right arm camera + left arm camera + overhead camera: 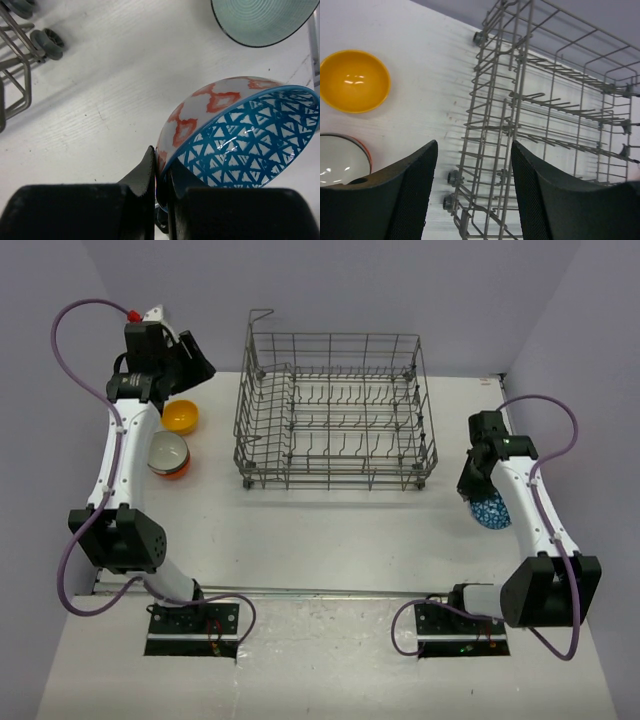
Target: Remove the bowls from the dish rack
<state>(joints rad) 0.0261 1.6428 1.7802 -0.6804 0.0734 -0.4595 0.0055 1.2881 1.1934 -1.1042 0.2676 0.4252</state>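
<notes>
My right gripper [161, 165] is pinched tight on the rim of the patterned bowl [240, 140], tilted, off to the right of the dish rack [330, 410]. On so thin a hold it could slip, or clip the teal bowl [260, 20] set farther out from the rack. Only the right wrist view shows that one. My left gripper [472, 150] hangs wide and empty, left of the rack.

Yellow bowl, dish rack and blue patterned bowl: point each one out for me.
yellow bowl [354, 80], left wrist view, inside bottom.
dish rack [330, 468], top external view, front wall.
blue patterned bowl [245, 145], right wrist view, inner surface.
</notes>
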